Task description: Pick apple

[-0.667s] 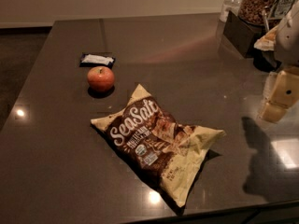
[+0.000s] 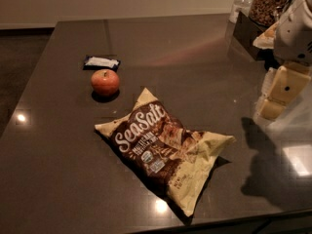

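Apple (image 2: 105, 82) untouched on bench (image 2: 195, 48), claw (image 2: 278, 97) well apart beyond the chip bag (image 2: 163, 152), spread full: approach stage, long reach across needed.

Dim room, one big dark glossy surface (image 2: 204, 57) with a plain pale wall (image 2: 122, 1) behind it.

The floor (image 2: 19, 52) off the left edge is dark too, with a lighter baseboard strip (image 2: 24, 26) where it meets the wall. Small light glints (image 2: 20, 117) sit near the left edge and the front edge, plus a brighter reflected patch (image 2: 297, 160) by the right edge. The far right corner is cluttered: a dark box (image 2: 246, 33) and a clear container (image 2: 268, 1) of something brown and grainy. The gripper (image 2: 277, 97) hangs over the right edge.
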`<action>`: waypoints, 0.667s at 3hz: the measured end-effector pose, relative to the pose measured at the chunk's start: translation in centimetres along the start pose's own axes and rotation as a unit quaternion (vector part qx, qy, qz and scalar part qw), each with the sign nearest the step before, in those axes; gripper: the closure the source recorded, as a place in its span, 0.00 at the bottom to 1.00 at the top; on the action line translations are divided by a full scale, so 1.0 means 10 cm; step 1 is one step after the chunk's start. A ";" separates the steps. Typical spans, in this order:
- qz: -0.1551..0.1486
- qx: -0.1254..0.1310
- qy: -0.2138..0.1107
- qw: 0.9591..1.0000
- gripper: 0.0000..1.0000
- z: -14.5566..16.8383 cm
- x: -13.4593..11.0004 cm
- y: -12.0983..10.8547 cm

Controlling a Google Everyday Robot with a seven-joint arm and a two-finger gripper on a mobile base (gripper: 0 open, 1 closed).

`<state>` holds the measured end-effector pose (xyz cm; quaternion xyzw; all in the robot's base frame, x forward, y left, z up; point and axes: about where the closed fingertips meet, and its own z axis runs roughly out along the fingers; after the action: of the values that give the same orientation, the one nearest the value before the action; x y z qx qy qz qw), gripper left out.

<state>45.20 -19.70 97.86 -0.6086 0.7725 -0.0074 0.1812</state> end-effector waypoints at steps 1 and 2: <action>-0.018 -0.007 -0.053 0.998 0.00 0.13 -0.45 -0.14; -0.032 -0.009 -0.088 0.996 0.00 0.29 -0.91 -0.25</action>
<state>50.16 -11.18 98.15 -0.6331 0.7336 0.0472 0.2426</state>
